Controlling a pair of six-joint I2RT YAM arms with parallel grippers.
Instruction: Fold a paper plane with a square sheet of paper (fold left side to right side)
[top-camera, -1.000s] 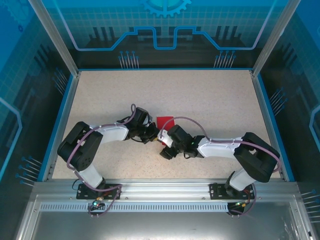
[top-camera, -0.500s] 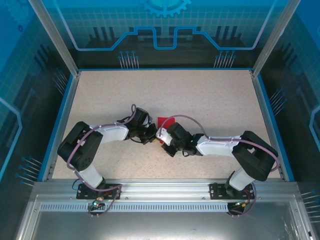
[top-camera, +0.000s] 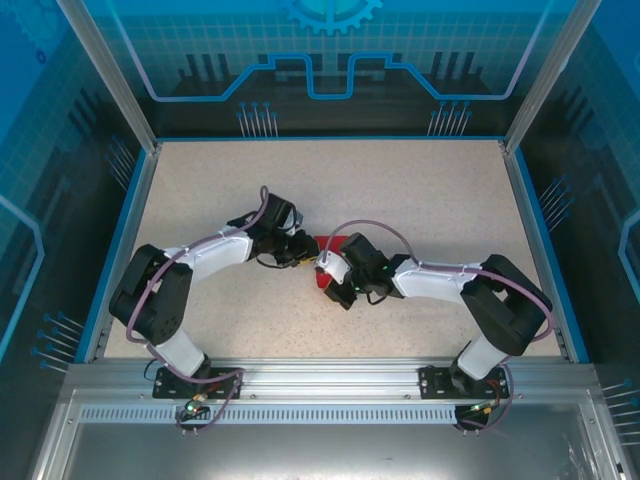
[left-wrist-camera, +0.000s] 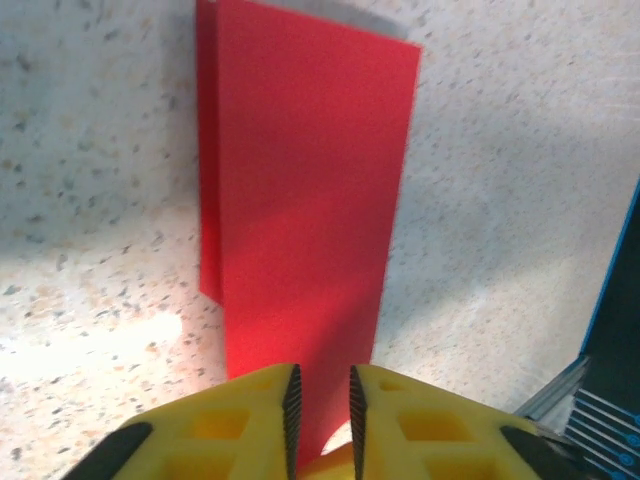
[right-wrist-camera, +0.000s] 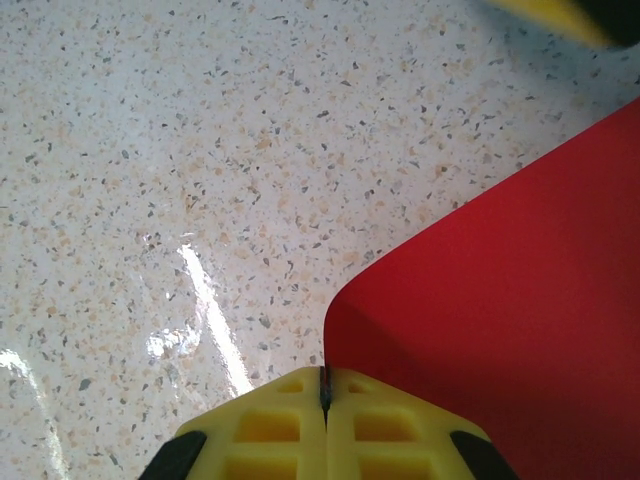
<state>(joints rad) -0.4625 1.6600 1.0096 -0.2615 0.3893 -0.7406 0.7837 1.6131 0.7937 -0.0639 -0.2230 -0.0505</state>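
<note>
The square sheet of paper (left-wrist-camera: 300, 200) is bright red and lies on the speckled table as a narrow doubled strip, with a lower layer showing along its left edge. My left gripper (left-wrist-camera: 320, 375) hovers over the strip's near end, its jaws a small gap apart with red paper visible between them. My right gripper (right-wrist-camera: 324, 375) is shut, and a curled-up corner of the paper (right-wrist-camera: 520, 300) runs into the seam of its jaws. From above, both grippers meet mid-table over the paper (top-camera: 322, 243), left gripper (top-camera: 303, 250) and right gripper (top-camera: 325, 272) almost touching.
The speckled table (top-camera: 400, 190) stretches open behind and to both sides of the arms. Blue rails (top-camera: 330, 138) and dark walls border it. A yellow finger of the left gripper (right-wrist-camera: 560, 15) shows at the top right of the right wrist view.
The right gripper has shut at the paper's edge. The left gripper's jaws have parted slightly, and its arm has swung toward the far side. More of the paper is covered.
</note>
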